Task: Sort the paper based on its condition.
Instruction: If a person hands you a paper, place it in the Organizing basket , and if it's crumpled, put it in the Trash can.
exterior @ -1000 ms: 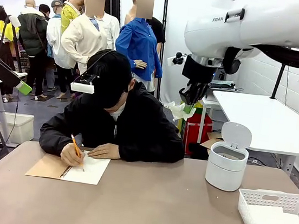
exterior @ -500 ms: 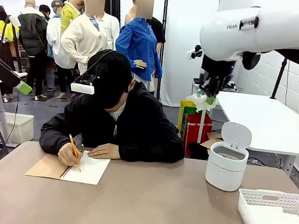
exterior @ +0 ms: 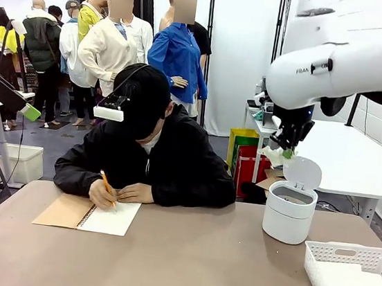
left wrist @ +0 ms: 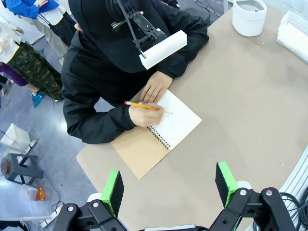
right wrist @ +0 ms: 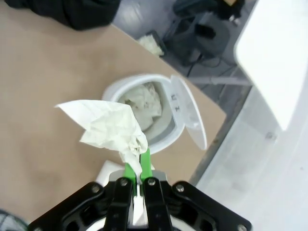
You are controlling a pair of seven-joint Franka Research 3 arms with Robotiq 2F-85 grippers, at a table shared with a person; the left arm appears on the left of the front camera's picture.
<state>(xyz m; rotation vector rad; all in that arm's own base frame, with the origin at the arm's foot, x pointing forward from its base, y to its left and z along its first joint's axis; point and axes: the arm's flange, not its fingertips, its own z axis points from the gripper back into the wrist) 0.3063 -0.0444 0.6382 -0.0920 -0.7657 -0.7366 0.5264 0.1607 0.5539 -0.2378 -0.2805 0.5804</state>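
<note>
- Right gripper (right wrist: 137,167) is pinched tight on a crumpled paper (right wrist: 108,124); the wad sticks out past the green pads.
- It hangs just above the bin (exterior: 286,221), over the left edge of the bin's opening in the front view.
- Bin lid (exterior: 302,173) is flipped up.
- A second wad (right wrist: 144,103) lies inside the bin.
- Left gripper (left wrist: 169,185) has its jaws wide apart with nothing between them, above the table (exterior: 182,267) and well apart from the bin.
- Notebook (left wrist: 166,127) lies well left of the bin, open at a white page; the person's hand (left wrist: 142,114) holds a pencil (left wrist: 144,106) on it.
- Lattice basket (exterior: 352,274) sits near the bin, to its right and toward the robot.
</note>
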